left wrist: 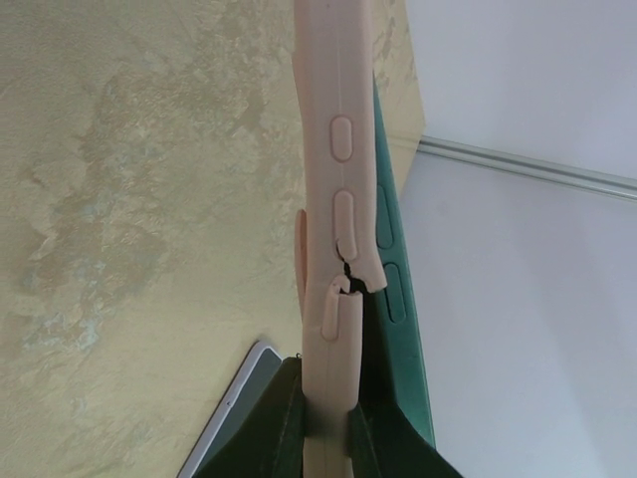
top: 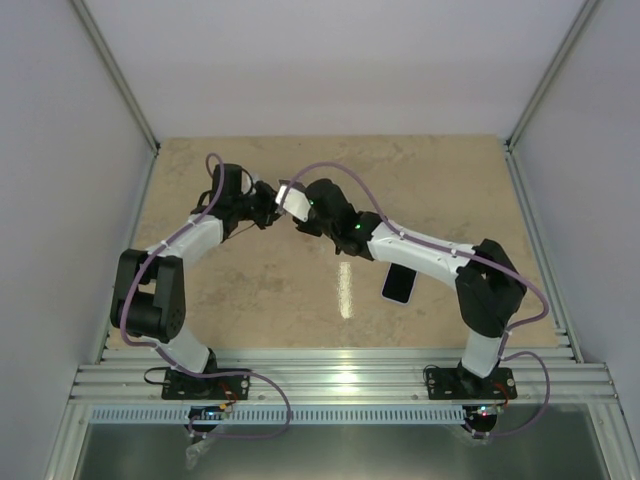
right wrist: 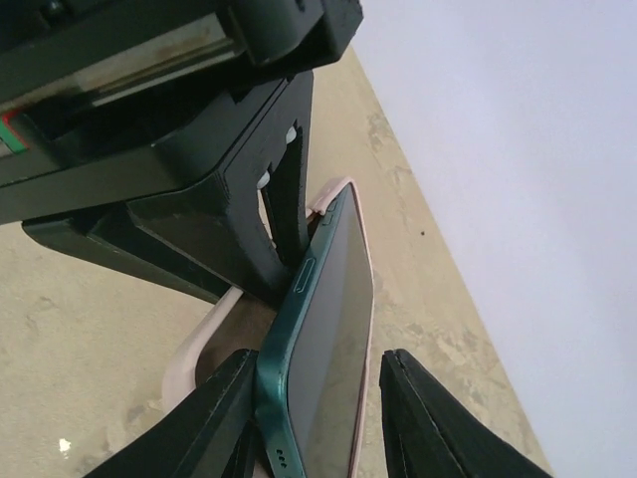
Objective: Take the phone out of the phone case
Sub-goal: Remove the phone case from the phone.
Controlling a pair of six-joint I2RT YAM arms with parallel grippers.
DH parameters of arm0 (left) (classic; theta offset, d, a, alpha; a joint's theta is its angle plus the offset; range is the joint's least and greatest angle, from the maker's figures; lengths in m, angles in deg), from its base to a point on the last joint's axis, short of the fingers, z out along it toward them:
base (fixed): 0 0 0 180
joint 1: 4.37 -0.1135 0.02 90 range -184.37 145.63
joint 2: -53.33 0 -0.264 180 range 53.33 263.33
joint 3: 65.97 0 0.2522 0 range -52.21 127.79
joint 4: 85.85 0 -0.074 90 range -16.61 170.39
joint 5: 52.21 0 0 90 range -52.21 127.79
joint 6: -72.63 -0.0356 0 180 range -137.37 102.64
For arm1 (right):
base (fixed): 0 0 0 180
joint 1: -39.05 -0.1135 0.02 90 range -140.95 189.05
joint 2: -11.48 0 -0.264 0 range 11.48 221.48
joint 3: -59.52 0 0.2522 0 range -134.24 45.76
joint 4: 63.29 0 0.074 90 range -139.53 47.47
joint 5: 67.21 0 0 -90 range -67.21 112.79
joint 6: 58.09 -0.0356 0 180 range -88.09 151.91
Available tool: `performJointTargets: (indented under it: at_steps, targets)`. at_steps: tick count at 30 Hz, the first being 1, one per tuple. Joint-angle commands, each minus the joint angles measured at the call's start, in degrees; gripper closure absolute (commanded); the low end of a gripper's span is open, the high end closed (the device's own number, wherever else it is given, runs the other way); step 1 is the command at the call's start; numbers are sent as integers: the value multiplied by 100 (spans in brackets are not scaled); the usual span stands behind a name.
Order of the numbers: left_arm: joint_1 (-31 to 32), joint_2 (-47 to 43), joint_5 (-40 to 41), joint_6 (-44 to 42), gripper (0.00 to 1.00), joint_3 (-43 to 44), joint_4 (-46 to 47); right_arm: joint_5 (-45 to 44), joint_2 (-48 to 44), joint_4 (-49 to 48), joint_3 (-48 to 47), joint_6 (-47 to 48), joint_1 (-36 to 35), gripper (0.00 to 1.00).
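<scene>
Mid-extraction above the bench [left wrist: 129,199]: gripping the pink phone case [left wrist: 338,159] tight in the left fingers [left wrist: 274,428], bracketing the partly freed green phone [right wrist: 328,329] with the right fingers [right wrist: 214,418], not yet pinched; next, probably clamp and pull clear.

In my left wrist view the phone case [left wrist: 338,199] runs off the top edge, and the phone [left wrist: 388,249] is only a teal sliver behind it. In my right wrist view the bottom edge cuts the phone's lower end and the fingers of my right gripper [right wrist: 318,357], so I cannot tell whether they press it. From above, the two are too small to tell apart.
</scene>
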Motion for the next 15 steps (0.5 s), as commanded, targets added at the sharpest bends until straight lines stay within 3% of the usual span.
performJointTargets:
  at_steps: [1,5,9,15]
  targets:
    - [-11,-136,-293,97,100,6,396,-384,300,-90,101,397,35,66]
    - [15,-201,-301,81,100,-12,426,-415,394,-117,80,480,34,75]
    - [41,-239,-194,-93,100,-9,303,-367,371,60,-86,456,35,99]
    - [51,-106,591,-779,100,106,-515,-202,85,316,-352,474,36,100]
